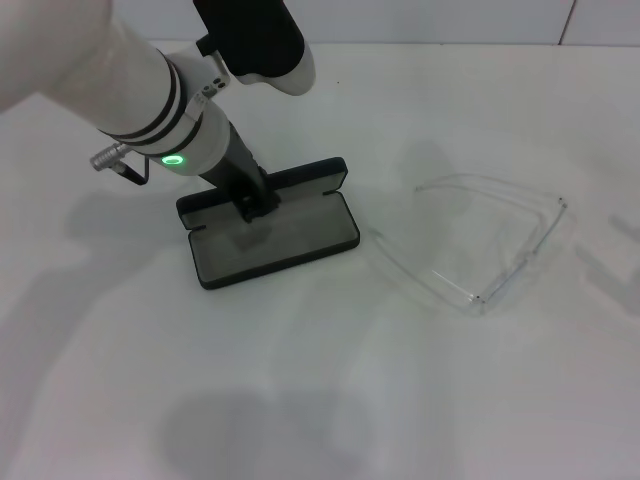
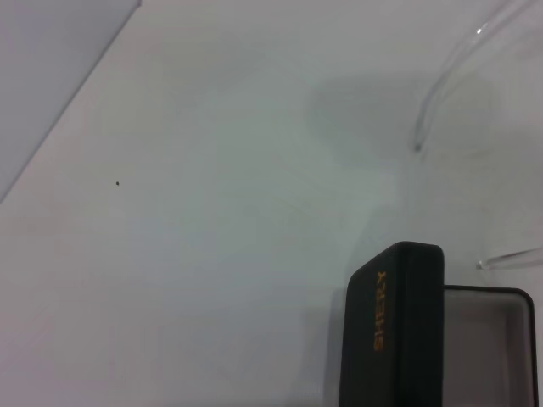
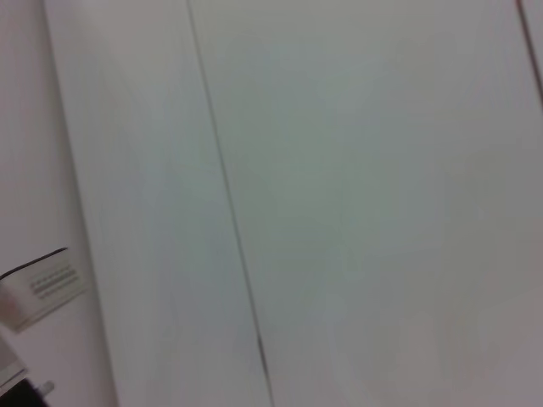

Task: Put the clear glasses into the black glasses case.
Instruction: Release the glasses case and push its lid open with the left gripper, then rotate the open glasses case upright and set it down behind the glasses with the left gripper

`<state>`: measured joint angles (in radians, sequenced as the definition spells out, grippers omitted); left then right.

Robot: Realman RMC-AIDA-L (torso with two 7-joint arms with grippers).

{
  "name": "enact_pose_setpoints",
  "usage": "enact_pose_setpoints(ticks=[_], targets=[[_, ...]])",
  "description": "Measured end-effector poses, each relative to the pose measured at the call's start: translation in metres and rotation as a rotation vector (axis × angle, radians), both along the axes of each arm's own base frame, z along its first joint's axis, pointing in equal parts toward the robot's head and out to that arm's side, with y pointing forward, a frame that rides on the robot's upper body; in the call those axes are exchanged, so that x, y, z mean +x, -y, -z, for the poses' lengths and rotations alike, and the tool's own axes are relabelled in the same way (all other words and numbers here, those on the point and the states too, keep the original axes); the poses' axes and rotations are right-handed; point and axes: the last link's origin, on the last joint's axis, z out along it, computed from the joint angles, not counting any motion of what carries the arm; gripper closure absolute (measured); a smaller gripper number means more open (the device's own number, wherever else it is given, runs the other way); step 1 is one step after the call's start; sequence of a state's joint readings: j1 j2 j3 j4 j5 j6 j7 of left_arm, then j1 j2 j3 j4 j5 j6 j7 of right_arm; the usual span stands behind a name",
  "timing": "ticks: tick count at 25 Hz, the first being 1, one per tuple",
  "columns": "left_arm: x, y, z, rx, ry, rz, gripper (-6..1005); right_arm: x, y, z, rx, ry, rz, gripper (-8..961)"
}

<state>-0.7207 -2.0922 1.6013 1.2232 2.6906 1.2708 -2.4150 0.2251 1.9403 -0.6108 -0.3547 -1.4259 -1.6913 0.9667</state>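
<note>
The black glasses case (image 1: 290, 240) lies open left of the table's middle, grey lining up, its lid (image 1: 305, 178) standing at the far side. My left gripper (image 1: 254, 204) reaches down to the case at the hinge line, just over the lining. The left wrist view shows the lid's outer face (image 2: 394, 331) with orange lettering and a strip of lining beside it. The clear glasses (image 1: 525, 255) rest on the table to the right of the case, arms unfolded and pointing toward it; both clear arms show in the left wrist view. My right gripper is out of view.
A white tabletop (image 1: 320, 400) spreads all around the case and the glasses. My left arm (image 1: 130, 90) crosses the upper left of the head view. The right wrist view holds pale wall panels (image 3: 339, 203) and something small, white and black, at the lower left.
</note>
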Motion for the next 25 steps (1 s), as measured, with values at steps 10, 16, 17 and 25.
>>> enact_pose_setpoints(ticks=[10, 16, 17, 25], targets=[[0.002, 0.0, 0.0, 0.005, 0.015, -0.002, 763, 0.003, 0.001, -0.006, 0.046, -0.02, 0.021, 277], [0.01, 0.003, -0.006, 0.019, 0.033, 0.019, 792, 0.006, 0.006, -0.006, 0.05, -0.029, 0.03, 277], [0.011, 0.004, -0.006, 0.02, 0.035, 0.021, 790, 0.006, 0.007, -0.006, 0.053, -0.031, 0.034, 277], [0.04, 0.04, -0.006, -0.034, 0.017, 0.155, 780, 0.01, 0.012, -0.008, 0.068, -0.04, 0.054, 277]])
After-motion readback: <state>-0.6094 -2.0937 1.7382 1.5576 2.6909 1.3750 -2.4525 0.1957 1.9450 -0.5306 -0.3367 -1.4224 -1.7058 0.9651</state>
